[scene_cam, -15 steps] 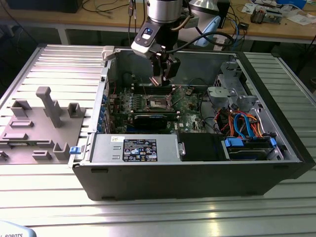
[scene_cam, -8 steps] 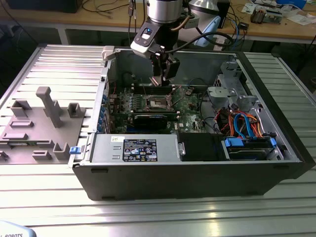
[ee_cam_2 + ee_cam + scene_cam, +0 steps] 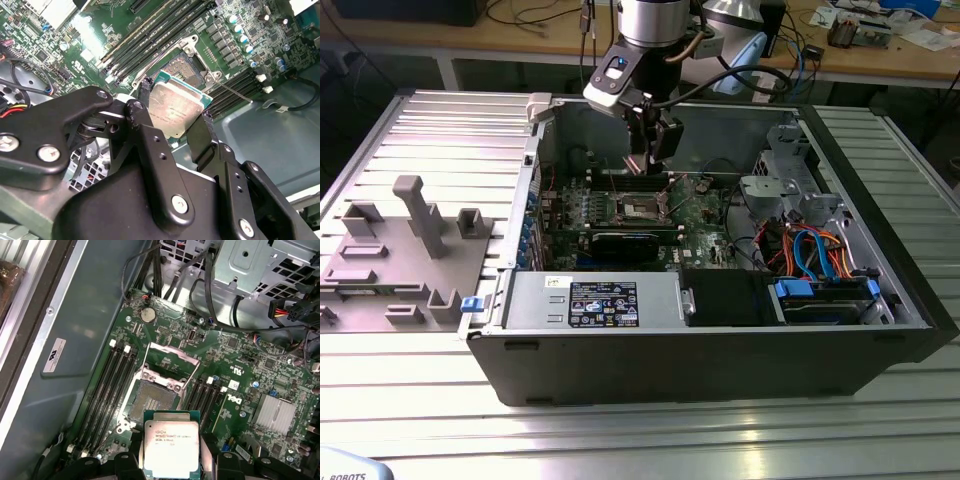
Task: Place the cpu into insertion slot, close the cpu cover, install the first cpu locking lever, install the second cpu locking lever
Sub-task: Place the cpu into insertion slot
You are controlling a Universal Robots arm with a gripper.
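Silver cpu (image 3: 171, 450) over socket (image 3: 152, 400), cover (image 3: 172, 351) open

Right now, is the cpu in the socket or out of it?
Out. The gripper holds the cpu by its edges, clear of the motherboard; the socket lies bare, its cpu cover swung open.

I get soft, even room light: pale glare streaks on the ribbed table (image 3: 650, 440), sheen on the chip (image 3: 172, 110), shadow inside the case (image 3: 720, 352).
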